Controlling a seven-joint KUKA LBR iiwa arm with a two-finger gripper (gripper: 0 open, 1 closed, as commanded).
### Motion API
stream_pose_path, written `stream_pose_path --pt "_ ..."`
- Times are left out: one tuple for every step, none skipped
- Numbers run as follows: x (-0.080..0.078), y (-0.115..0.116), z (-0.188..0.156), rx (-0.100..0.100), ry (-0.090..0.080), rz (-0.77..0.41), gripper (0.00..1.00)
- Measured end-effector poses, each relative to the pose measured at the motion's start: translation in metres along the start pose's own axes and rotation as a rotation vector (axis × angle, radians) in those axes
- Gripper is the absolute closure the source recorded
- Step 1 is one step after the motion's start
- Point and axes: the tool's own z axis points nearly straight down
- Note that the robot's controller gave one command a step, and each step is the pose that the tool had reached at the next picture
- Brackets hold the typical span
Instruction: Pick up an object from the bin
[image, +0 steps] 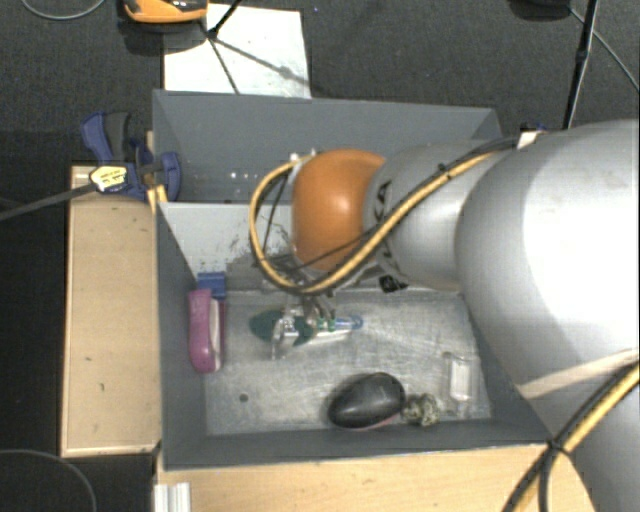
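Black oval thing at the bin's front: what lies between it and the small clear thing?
A small greenish crumpled thing, beside the black oval thing; the camera view shows it.

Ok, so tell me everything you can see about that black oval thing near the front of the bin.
The black oval thing is a smooth, rounded body, dark all over with a dull sheen on top, like a pebble or a computer mouse; which one I cannot tell. It lies flat on the bin's grey floor close to the front wall, long side running left to right. A small mottled lump sits against its right end. The gripper is farther back, apart from it.
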Motion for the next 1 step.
stream_pose_path --pt "-0.0020 0.0025 -0.0022 -0.003 -0.010 0.000 1.00"
